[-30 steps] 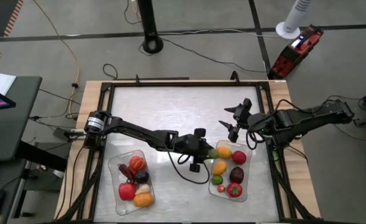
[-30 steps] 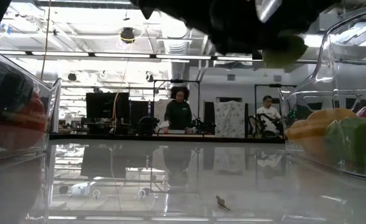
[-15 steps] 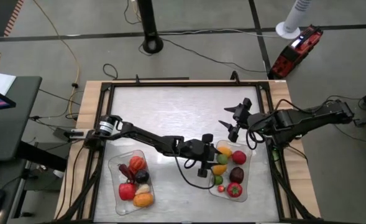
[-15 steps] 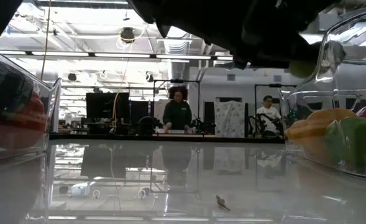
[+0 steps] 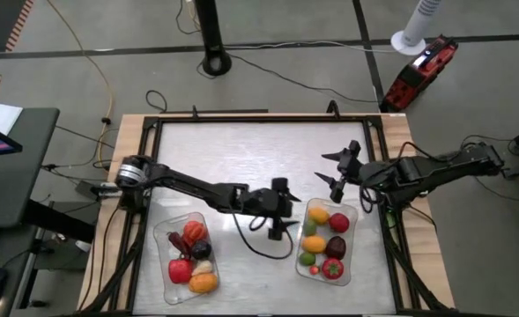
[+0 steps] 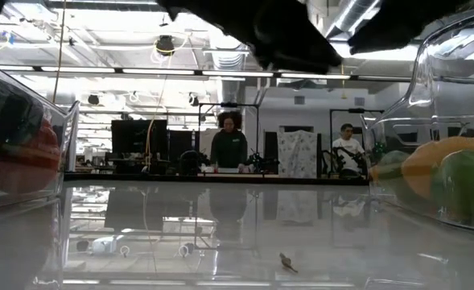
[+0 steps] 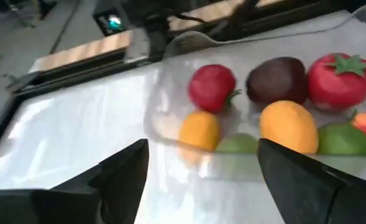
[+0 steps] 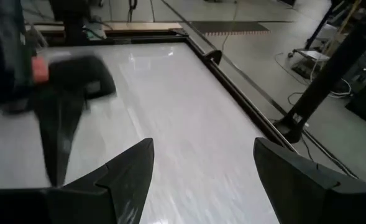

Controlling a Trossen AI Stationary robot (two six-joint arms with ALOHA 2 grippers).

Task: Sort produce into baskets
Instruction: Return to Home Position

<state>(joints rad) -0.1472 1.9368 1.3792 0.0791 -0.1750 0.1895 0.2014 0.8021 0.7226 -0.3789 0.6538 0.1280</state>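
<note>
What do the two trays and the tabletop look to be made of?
Left tray and right tray: probably clear, glossy, rigid plastic. The fruit shows through the walls, and the rims catch highlights. Tabletop: a smooth, pale, fairly glossy sheet, perhaps laminate or coated board, since it mirrors the room lights in the low view. What lies beneath that surface cannot be told.
</note>
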